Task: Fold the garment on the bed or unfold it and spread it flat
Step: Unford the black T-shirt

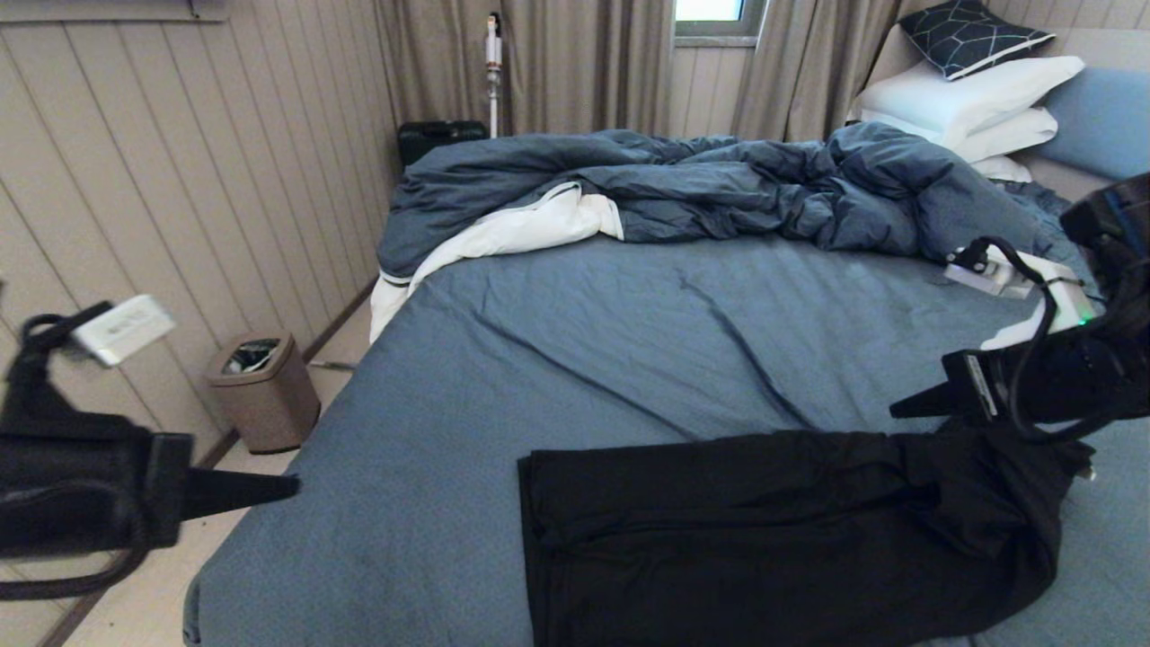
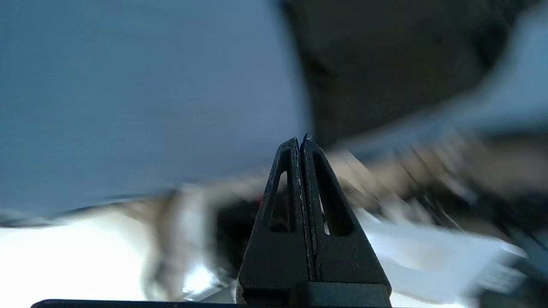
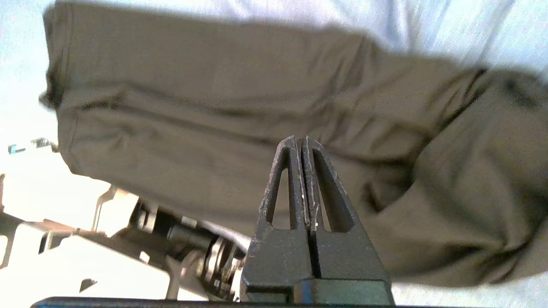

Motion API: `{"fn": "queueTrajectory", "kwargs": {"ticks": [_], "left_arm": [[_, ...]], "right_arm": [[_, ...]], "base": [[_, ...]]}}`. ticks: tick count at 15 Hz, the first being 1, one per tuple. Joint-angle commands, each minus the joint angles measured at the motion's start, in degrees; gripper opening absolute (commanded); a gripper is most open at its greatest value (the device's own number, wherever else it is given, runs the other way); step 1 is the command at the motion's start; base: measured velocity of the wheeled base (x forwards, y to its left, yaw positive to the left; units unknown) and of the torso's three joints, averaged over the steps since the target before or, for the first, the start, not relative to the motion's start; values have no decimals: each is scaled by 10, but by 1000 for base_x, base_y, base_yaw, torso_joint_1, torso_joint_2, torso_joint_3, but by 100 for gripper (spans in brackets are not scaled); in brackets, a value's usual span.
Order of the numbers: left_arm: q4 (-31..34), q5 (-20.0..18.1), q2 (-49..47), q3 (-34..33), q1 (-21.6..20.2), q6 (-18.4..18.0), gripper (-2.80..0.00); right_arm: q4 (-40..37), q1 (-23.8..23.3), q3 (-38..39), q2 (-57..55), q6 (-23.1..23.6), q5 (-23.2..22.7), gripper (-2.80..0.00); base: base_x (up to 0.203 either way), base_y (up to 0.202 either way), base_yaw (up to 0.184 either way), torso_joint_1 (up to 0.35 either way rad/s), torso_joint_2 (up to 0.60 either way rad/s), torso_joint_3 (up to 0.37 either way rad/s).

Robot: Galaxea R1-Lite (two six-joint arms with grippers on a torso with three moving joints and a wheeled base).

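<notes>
The black T-shirt (image 1: pixel 773 530) lies folded into a long band on the slate-blue sheet of the bed (image 1: pixel 584 359), near its front edge, with a bunched end at the right. Its print and lettering are hidden. My right gripper (image 1: pixel 898 412) hovers just above the shirt's right part, shut, with nothing between its fingers; the right wrist view shows its tips (image 3: pixel 299 140) over the folded cloth (image 3: pixel 214 107). My left gripper (image 1: pixel 292 488) hangs off the bed's left side, shut and empty, its tips (image 2: pixel 299 140) in front of the sheet and floor.
A rumpled dark blue duvet (image 1: pixel 701 184) with white lining lies across the back of the bed. White pillows (image 1: pixel 970 103) and a dark patterned cushion (image 1: pixel 970 34) are stacked at the back right. A brown bin (image 1: pixel 262 391) stands on the floor at the left, by the wall.
</notes>
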State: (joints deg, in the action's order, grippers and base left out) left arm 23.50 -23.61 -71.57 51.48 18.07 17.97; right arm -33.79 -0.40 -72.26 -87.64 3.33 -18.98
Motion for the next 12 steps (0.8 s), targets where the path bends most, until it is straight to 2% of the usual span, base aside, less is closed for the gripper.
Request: {"fn": "queueTrajectory", "kwargs": {"ticks": [1,4,6,7,8,12], "left_arm": [[0,-14,-132,36,70,35,-280],[-10,-27,-196,51,111,78,-280],[-39,-30,-220,47,121,101,-280],[-47,-29,-226,47,125,106,-23],[-48,-29,-232,50,127,108,0],[-74,-24,-271,56,144,128,0]], "right_arm": [[15,-2,-3,-15,-1,0,-280],[58,-7,-9,-32,-9,0,-280],[67,-6,-23,-46,-10,0,-280],[67,-7,-31,-51,-11,-1,-280],[67,-8,-37,-56,-12,-2,-280],[92,-10,-16,-58,-18,-1,-280]], "base": [[0,0,0,0,0,0],[0,0,0,0,0,0],[0,0,0,0,0,0],[0,0,0,0,0,0],[0,0,0,0,0,0],[0,0,0,0,0,0]]}}
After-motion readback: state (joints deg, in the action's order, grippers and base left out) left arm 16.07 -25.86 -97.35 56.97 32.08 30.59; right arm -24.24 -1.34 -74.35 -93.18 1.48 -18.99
